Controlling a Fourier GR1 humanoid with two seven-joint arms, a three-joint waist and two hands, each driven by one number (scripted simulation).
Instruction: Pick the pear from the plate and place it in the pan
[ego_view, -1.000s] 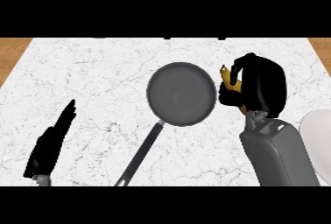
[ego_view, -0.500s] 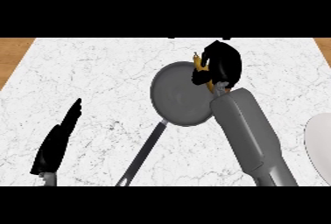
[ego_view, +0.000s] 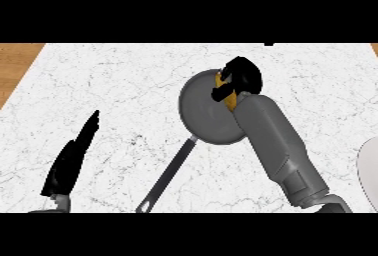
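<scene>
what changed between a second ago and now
The right hand, still curled round the pear, has swung left from beside the pan to over its upper right part. The view shifted slightly, so the plate looks nearer the right edge. The pan and the resting left hand also look slightly further right.

The right hand (ego_view: 240, 79) curls round the pear (ego_view: 228, 96) and hides most of it; only a yellow strip shows. The forearm covers the right rim of the pan (ego_view: 203, 110). The plate (ego_view: 368, 167) is cut by the right edge.
</scene>
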